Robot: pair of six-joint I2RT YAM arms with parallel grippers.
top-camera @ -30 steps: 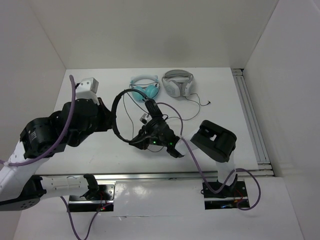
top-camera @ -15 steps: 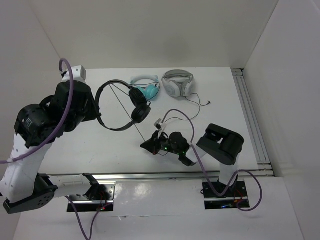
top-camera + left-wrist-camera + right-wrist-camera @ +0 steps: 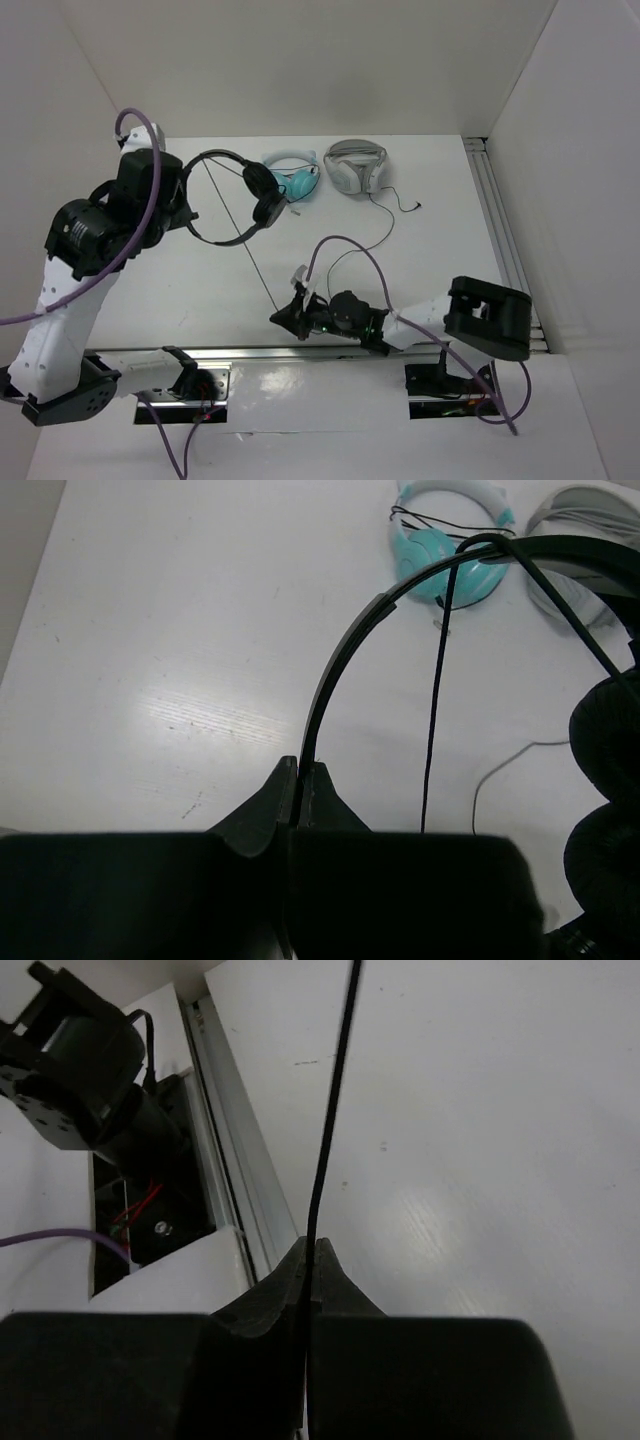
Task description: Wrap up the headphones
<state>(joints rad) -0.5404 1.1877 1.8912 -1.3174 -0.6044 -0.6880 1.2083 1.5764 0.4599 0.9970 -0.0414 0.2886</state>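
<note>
1. Headphones (image 3: 215, 155): black, on-ear, with a thin headband (image 3: 340, 660), two small round ear pads (image 3: 263, 195) and a long thin cable (image 3: 250, 250).
2. Held up over the left rear of the table (image 3: 440, 180). The headband is pinched mid-arc in the left gripper (image 3: 298, 780).
3. The band's arc opens to the right, and the pads sit close together at that end.
4. The cable crosses the headband near its far end, then runs in a straight, taut line toward the near edge.
5. The cable's near part is clamped in the right gripper (image 3: 308, 1255), low over the table.

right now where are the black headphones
Top view, left of centre: the headphones are held by the headband in the left gripper, just left of the teal headphones.
</note>
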